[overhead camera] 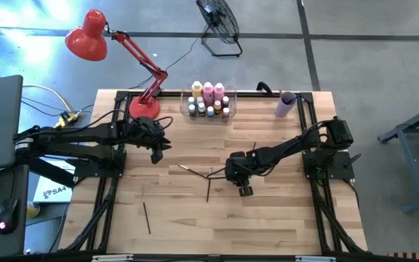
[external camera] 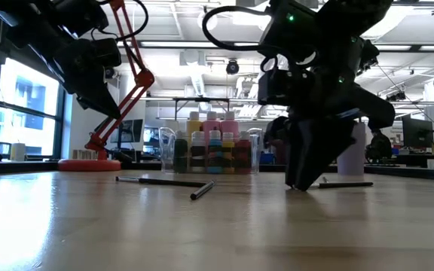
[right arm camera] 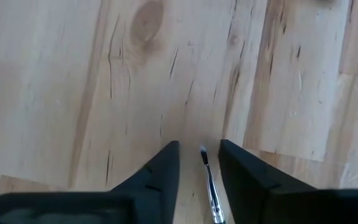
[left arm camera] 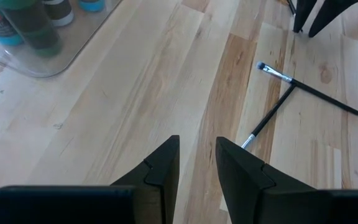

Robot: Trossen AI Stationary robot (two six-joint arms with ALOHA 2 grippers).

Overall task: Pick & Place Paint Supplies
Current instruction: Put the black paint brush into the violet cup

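The left end effector (overhead camera: 156, 151) hangs above the pale wooden table (overhead camera: 268, 218) on a level, outstretched arm, its fingers a narrow gap apart and holding nothing. Ahead of it lie two thin dark paintbrushes with metal ferrules (left arm camera: 291, 93), crossed in a T and touching each other. Off to one side and farther back is the clear plastic rectangular bin (overhead camera: 209, 109) holding the tall pink and yellow-orange paint bottles (overhead camera: 208, 90) and tiny white-capped bottles.

The right end effector (right arm camera: 199, 167) is tipped steeply down from a bent elbow, fingertips at or near the table. A slim paintbrush with a silver ferrule (right arm camera: 210, 186) lies between its fingers, which stand a little apart around it; whether they have hold of it I cannot tell. The lilac cup (overhead camera: 286, 104) stands well behind this arm.

The likely trouble: the brush is thin and flat on the wood, so closing fingers could roll or pinch it out sideways. Tips pressing the table could skid, or lift only one end so the brush pivots and drops. Another brush (overhead camera: 146, 217) lies alone, well off from both end effectors.
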